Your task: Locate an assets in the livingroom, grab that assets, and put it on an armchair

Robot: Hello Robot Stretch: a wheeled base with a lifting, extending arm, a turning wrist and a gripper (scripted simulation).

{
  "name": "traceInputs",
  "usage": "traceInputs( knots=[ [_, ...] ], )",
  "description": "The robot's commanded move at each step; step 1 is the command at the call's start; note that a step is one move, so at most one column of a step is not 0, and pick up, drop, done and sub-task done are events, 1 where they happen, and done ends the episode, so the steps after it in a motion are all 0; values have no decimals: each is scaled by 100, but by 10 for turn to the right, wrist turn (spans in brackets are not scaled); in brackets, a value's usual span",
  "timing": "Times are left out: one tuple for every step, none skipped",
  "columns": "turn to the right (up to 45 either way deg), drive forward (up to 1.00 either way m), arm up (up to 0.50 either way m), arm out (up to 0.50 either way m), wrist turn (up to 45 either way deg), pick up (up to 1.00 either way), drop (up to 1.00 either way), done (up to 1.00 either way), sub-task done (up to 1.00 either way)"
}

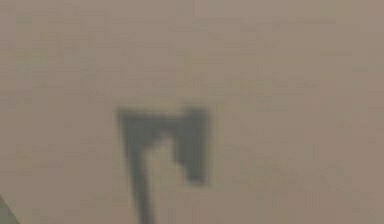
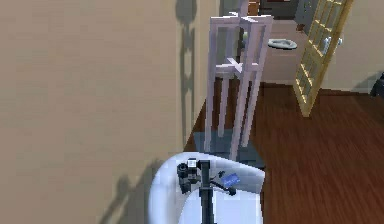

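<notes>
In the arm side view the dark arm bar point(image 2: 207, 205) rises from the bottom edge. At its far end, the gripper point(image 2: 187, 173) stands over a white rounded seat with a pale blue-grey inside point(image 2: 165, 190), which may be an armchair. A small bluish blob point(image 2: 228, 181) sits just right of the arm's end, on or above that seat. With the seat right behind the gripper, I cannot tell whether it holds anything.
A beige wall point(image 1: 250, 60) is close ahead in the forward view and runs up the arm side view's left point(image 2: 90, 90). A tall white frame on thin legs point(image 2: 238, 70) stands on a grey-blue mat point(image 2: 252, 152). Dark wood floor point(image 2: 320, 150) lies at the right, with an open wooden door point(image 2: 320, 50) and a toilet point(image 2: 280, 44) beyond.
</notes>
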Motion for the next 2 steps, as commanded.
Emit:
traceInputs(
  knots=[
    [0,0,-32,0,0,0,0,0,0],
    [0,0,0,0,0,0,100,0,0]
  ],
)
